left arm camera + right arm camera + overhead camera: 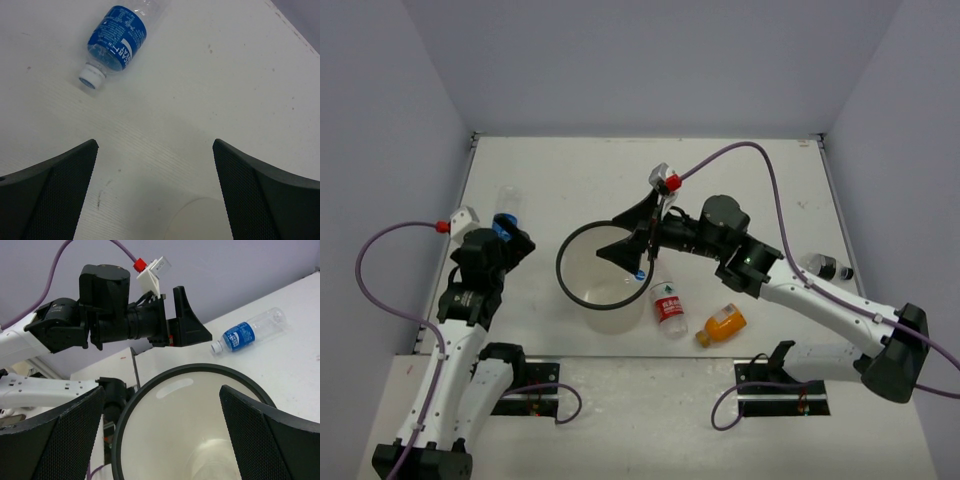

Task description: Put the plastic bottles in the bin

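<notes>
Seen from above, the right gripper [638,235] hangs over the round translucent white plastic bin with a thin black rim [610,318], fingers spread wide. Its wrist camera looks into the bin's pale interior. The left gripper [155,145], jaws likewise apart, hovers over the white table [225,75] near a clear plastic bottle with a blue label [117,37], which lies flat with its white cap toward the gripper. The overhead view alone shows the red-and-white-labelled bottle [668,303] just beside the bin, the stubby orange bottle [722,325] lying aslant, and the black-labelled bottle [825,267] near the right edge.
</notes>
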Robot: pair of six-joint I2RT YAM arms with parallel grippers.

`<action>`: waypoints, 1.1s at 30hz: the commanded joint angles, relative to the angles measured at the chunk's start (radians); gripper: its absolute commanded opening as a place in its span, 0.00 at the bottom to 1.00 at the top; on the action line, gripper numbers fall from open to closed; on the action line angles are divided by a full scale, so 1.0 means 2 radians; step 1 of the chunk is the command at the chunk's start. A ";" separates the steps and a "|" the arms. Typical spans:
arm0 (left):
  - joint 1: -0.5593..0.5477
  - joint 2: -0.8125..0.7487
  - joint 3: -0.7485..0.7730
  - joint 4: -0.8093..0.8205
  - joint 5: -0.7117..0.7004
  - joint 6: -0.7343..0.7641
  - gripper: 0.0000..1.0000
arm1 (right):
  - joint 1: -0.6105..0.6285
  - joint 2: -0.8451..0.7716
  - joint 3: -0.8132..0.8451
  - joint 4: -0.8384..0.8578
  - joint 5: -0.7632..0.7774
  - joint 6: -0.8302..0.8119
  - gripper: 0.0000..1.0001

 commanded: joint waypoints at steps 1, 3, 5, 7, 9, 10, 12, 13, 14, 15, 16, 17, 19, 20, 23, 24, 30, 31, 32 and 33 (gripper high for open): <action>0.003 0.008 0.010 0.001 -0.004 0.006 1.00 | 0.002 -0.023 0.025 -0.021 0.041 -0.001 0.99; 0.003 0.011 0.009 0.005 -0.008 0.006 1.00 | 0.001 -0.028 0.038 -0.054 0.073 0.007 0.99; 0.003 0.022 0.005 0.015 -0.008 0.008 1.00 | 0.001 -0.032 0.047 -0.093 0.095 0.011 0.99; 0.003 0.039 0.006 0.037 -0.009 0.021 1.00 | 0.001 -0.039 0.059 -0.122 0.140 0.013 0.99; 0.003 0.059 0.011 0.054 -0.013 0.033 1.00 | -0.002 -0.051 0.059 -0.144 0.175 0.014 0.99; 0.003 0.076 0.014 0.069 -0.017 0.048 1.00 | -0.010 -0.064 0.053 -0.154 0.180 0.018 0.99; 0.003 0.116 0.019 0.100 -0.037 0.075 1.00 | -0.030 -0.094 0.039 -0.180 0.181 0.041 0.99; 0.003 0.127 0.020 0.127 -0.061 0.089 1.00 | -0.042 -0.115 0.033 -0.190 0.179 0.050 0.99; 0.003 0.138 0.020 0.146 -0.073 0.101 1.00 | -0.069 -0.128 0.021 -0.201 0.177 0.057 0.99; 0.003 0.158 0.023 0.179 -0.072 0.130 1.00 | -0.088 -0.149 0.003 -0.215 0.173 0.068 0.99; 0.004 0.173 0.030 0.194 -0.063 0.153 1.00 | -0.116 -0.162 -0.012 -0.221 0.168 0.074 0.99; 0.004 0.186 0.036 0.203 -0.054 0.174 1.00 | -0.148 -0.173 -0.026 -0.224 0.163 0.077 0.99; 0.004 0.227 0.059 0.206 -0.054 0.213 1.00 | -0.178 -0.193 -0.056 -0.227 0.163 0.081 0.99; 0.004 0.240 0.071 0.211 -0.069 0.228 1.00 | -0.188 -0.201 -0.076 -0.230 0.169 0.079 0.99; 0.017 0.285 0.097 0.211 -0.073 0.272 1.00 | -0.190 -0.223 -0.105 -0.243 0.173 0.076 0.99; 0.028 0.305 0.107 0.207 -0.070 0.281 1.00 | -0.191 -0.231 -0.111 -0.250 0.177 0.078 0.99; 0.098 0.373 0.138 0.247 0.043 0.304 1.00 | -0.194 -0.234 -0.114 -0.292 0.202 0.061 0.99; 0.100 0.390 0.150 0.246 0.049 0.317 1.00 | -0.194 -0.232 -0.112 -0.298 0.202 0.058 0.99; 0.100 0.397 0.154 0.251 0.056 0.331 1.00 | -0.194 -0.229 -0.109 -0.302 0.202 0.057 0.99; 0.101 0.404 0.154 0.260 0.068 0.339 1.00 | -0.194 -0.228 -0.105 -0.304 0.203 0.057 0.99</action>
